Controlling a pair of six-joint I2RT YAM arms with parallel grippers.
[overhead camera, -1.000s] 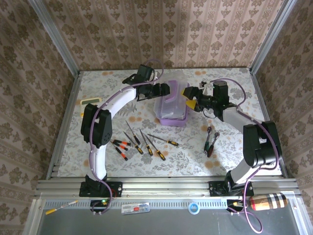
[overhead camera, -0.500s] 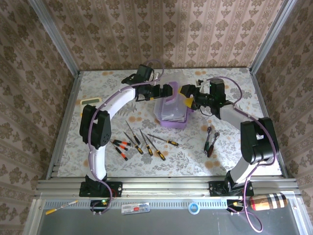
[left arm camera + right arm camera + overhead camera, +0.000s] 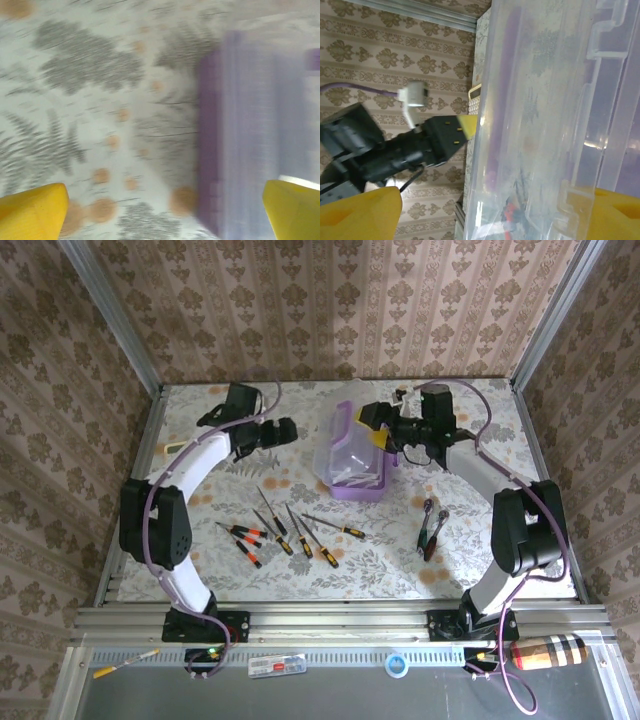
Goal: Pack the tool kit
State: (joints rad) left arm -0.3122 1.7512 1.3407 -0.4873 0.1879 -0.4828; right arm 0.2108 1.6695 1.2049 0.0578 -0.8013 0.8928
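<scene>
Lid (image 3: 535,125) open, right fingers (image 3: 360,212) spread astride

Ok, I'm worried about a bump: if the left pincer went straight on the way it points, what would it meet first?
Probably the box, on its purple side wall. The left pincer is open and faces it, with bare table between them. How far off is unclear.

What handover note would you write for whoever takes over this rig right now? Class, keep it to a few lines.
Left claw: open, empty, left of the small translucent purple plastic box.
Right claw: open, straddling the raised clear plastic lid.
Black-and-orange-handled screwdrivers and red-handled pliers: loose on the table, nearer the arm bases than the box.
Done: box opened.
Left: load tools, close lid.
</scene>
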